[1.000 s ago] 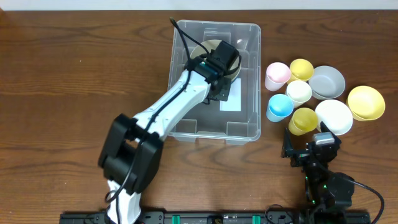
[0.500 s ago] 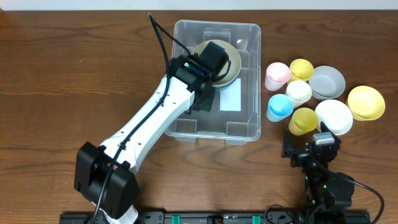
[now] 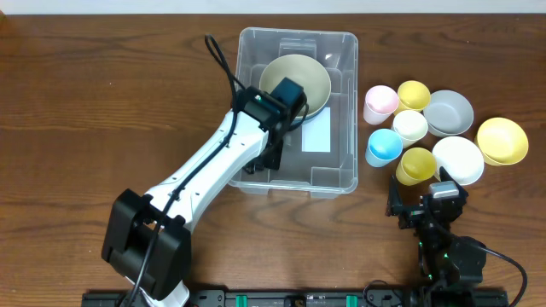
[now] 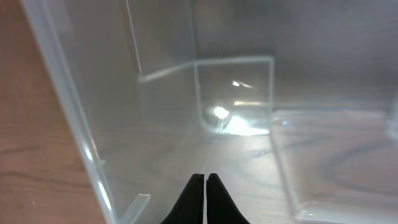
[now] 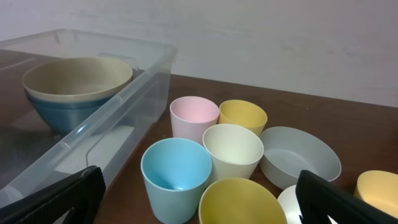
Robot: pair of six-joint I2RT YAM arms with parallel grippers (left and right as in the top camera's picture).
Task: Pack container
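The container [image 3: 341,111] is sitting on the bench [image 3: 85,102], holding two nested bowls [image 3: 303,77]. Inside it, the left gripper [image 4: 204,182] jaws are resting shut, empty. Right of it, the right gripper [image 3: 424,198] jaws are gaping, empty, facing unpacked cups [image 3: 401,128].

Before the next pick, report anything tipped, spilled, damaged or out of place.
Nothing stands out. The nested bowls sit upright at the far end of the container. The cups and bowls beside it stand upright, and nothing has spilled. The left fingers are shut and empty inside the container.
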